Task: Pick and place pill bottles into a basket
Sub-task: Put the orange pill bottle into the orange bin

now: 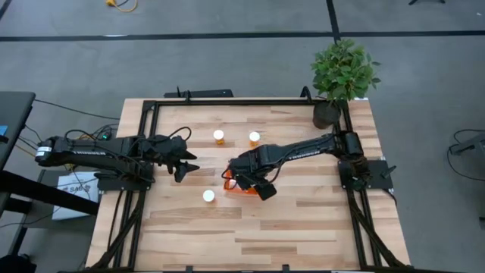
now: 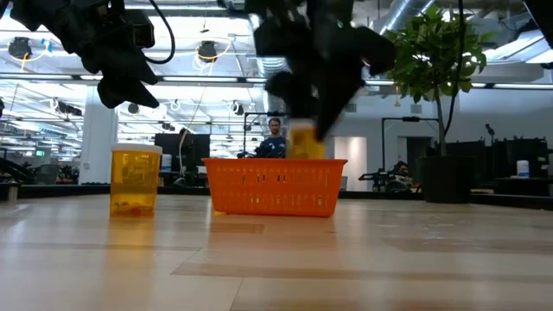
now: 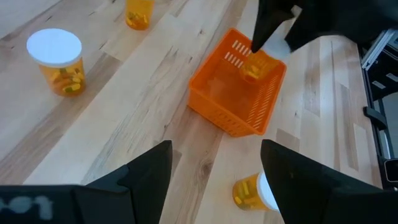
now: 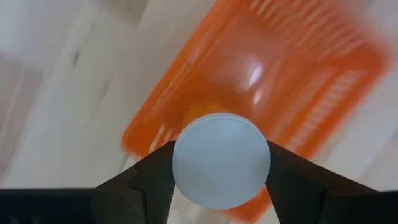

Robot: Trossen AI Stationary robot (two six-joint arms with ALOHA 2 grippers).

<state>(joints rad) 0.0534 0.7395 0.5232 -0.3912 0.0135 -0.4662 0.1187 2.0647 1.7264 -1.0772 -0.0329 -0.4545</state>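
Note:
The orange basket (image 1: 241, 186) stands mid-table; it also shows in the low view (image 2: 275, 186) and the left wrist view (image 3: 231, 98). My right gripper (image 1: 236, 179) is over it, shut on one orange pill bottle (image 2: 302, 140) with a white cap (image 4: 221, 158). Three other bottles stand upright on their bases on the table: two toward the far edge (image 1: 218, 136) (image 1: 255, 138) and one on the near side (image 1: 208, 196). My left gripper (image 1: 186, 164) is open and empty, left of the basket, above the table (image 3: 214, 180). My right gripper pinches the bottle's white cap (image 4: 186, 163) by its round side between the two fingers (image 4: 148, 177). The fingers come from above, pointing down. The bottle hangs below them over the basket's far part (image 3: 256, 66), lifted, its lower end about level with the rim.
A potted plant (image 1: 341, 76) stands at the table's far right corner. A black frame (image 1: 227, 101) runs round the table's edges. Bare wood lies toward the near edge (image 1: 250, 235). A person (image 2: 275, 138) shows in the room behind.

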